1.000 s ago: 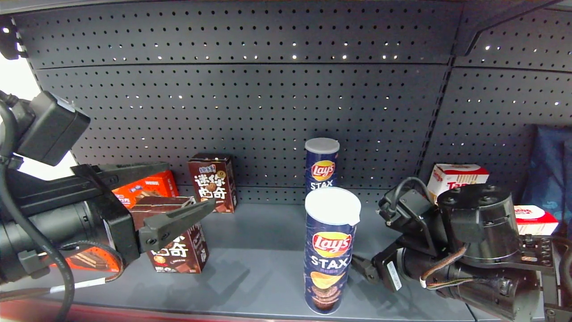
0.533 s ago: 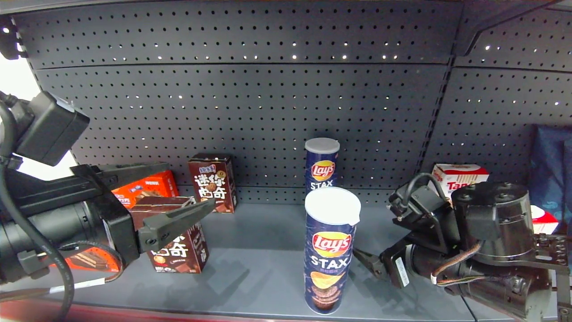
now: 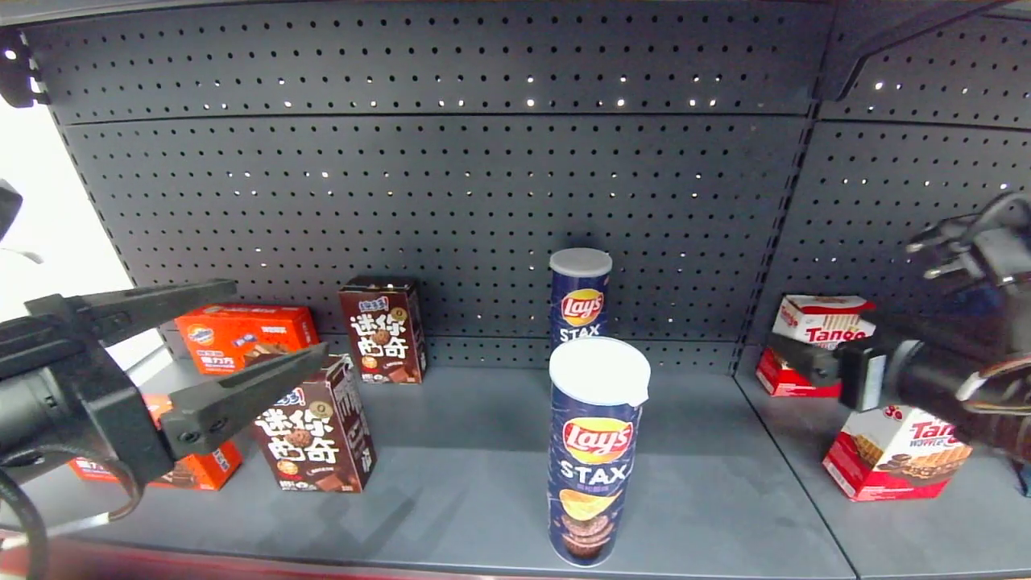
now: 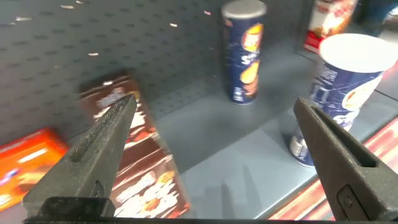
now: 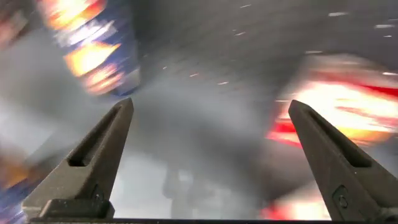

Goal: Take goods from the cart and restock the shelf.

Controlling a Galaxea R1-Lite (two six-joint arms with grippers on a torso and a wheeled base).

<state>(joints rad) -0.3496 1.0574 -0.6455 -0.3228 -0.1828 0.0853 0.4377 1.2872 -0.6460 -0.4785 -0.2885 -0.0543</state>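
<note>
**Both claws released and clear of the goods on the shelf**

We see the front chips can (image 3: 596, 451) upright near the front edge of the shelf (image 3: 467, 451). The back chips can (image 3: 580, 296) stands right behind it at the pegboard wall (image 3: 451, 185). To the left, the front brown box (image 3: 310, 431) stands slightly turned, and the back brown box (image 3: 383, 329) sits at the wall. Further left are the back orange box (image 3: 246, 334) and the front orange box (image 3: 197, 474), the latter partly hidden by the left arm. In the right bay, the rear wafer box (image 3: 813, 318) is partly covered by the right arm, and the front wafer box (image 3: 894, 455) lies nearer the edge.

The left claw (image 3: 280, 316) hangs at the far left, spread wide and empty. Its lower finger crosses the front brown box's top corner in the head view. The right claw (image 5: 210, 106) is likewise spread and empty. Its blurred wrist view shows a can to one side and probably the wafer boxes to the other.

A second ago the left claw straddled the front brown box; now it has drawn back leftward. The right arm has swung from beside the front chips can into the right bay. The goods keep their places.
</note>
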